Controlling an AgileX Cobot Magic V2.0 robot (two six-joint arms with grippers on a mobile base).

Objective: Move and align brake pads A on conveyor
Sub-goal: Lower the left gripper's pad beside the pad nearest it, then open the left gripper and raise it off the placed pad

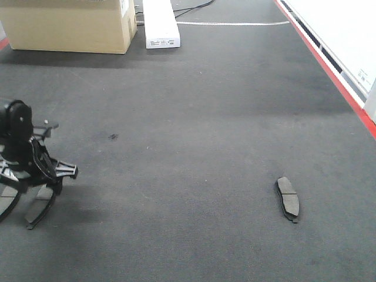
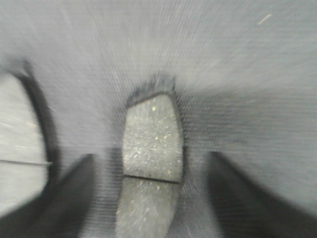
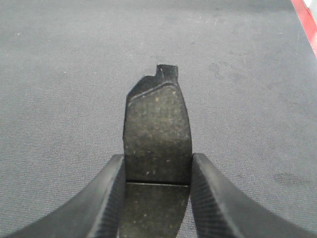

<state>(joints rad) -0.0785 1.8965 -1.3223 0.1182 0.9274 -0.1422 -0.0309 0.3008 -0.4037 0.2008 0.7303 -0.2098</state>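
One brake pad lies alone on the charcoal conveyor belt, at the right front. My left gripper is low at the left edge, open, its fingers either side of a second pad. The blurred left wrist view shows that pad between the spread fingers with gaps on both sides, and a third pad just to its left. My right gripper is out of the front view. It is shut on a fourth pad, gripped across its width.
A cardboard box and a long white box stand at the belt's far end. A red strip runs along the right edge, with a white surface beyond it. The strip also shows in the right wrist view.
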